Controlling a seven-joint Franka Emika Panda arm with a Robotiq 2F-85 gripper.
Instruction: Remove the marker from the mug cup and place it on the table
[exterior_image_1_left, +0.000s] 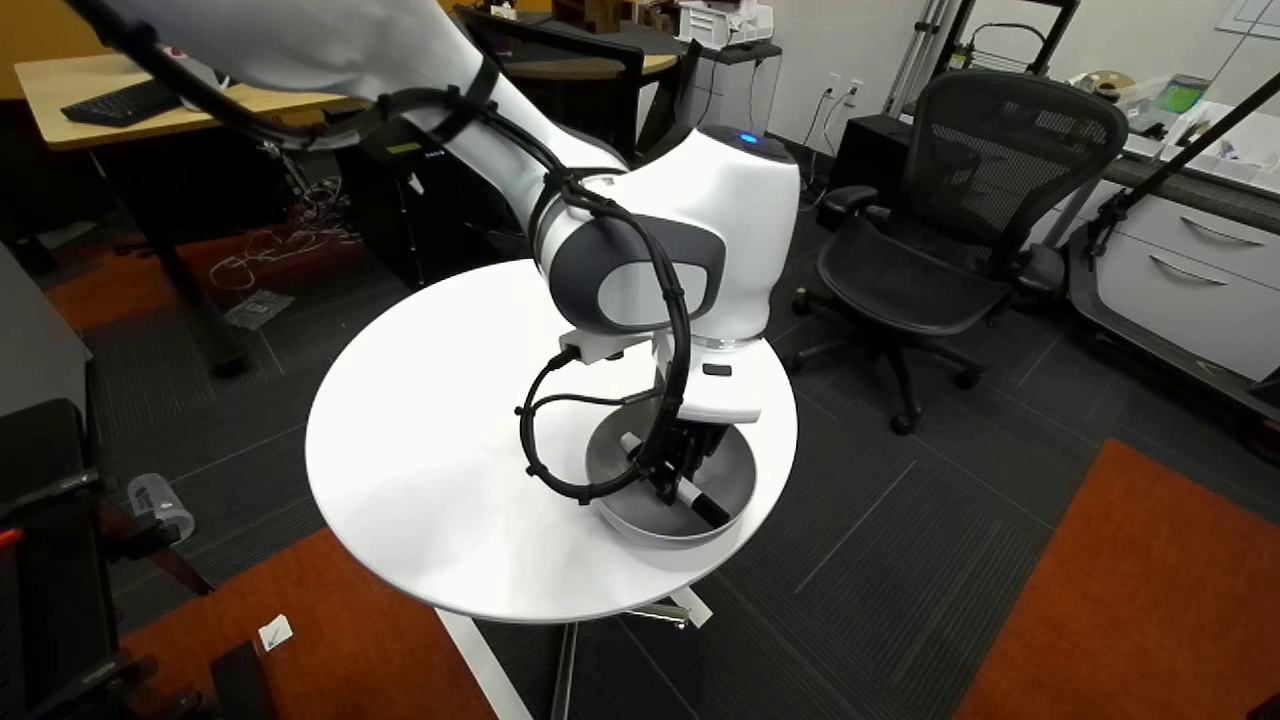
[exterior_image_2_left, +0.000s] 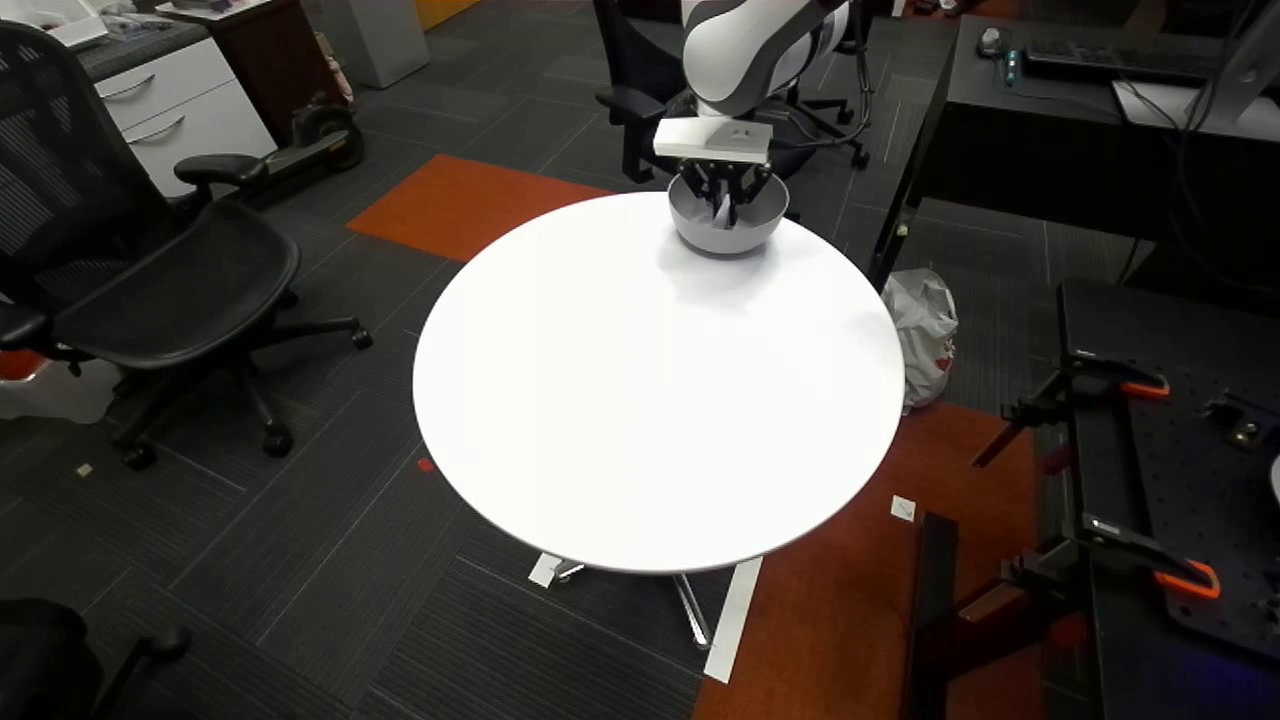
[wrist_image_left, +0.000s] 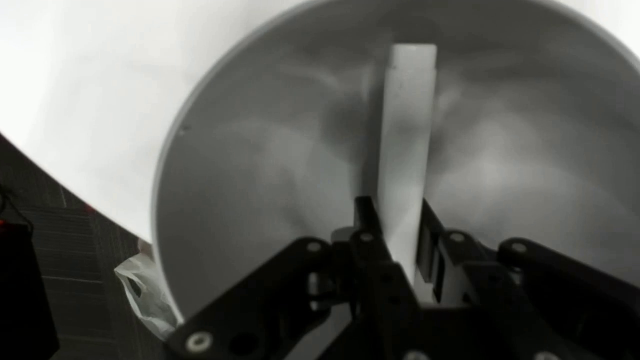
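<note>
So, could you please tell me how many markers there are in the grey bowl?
1: the black-ended marker is inside the grey bowl, partly covered by the hand. No other shows, though the hand could be hiding one.

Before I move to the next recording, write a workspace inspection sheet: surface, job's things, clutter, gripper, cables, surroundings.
Surface: round white table, holding the mug cup near its edge.
Job's things: marker inside the mug cup, not yet on the table; contact with the bottom unclear.
Clutter: clear cup-like container on the floor; white plastic bag beyond the table's edge.
Grippers: gripper down in the mug cup, jaws astride the marker; cannot tell if clamped.
Cables: black cable strapped along the arm, crossing in front of the mug cup in an exterior view.
Surroundings: black mesh chair, wooden desk with keyboard.
</note>
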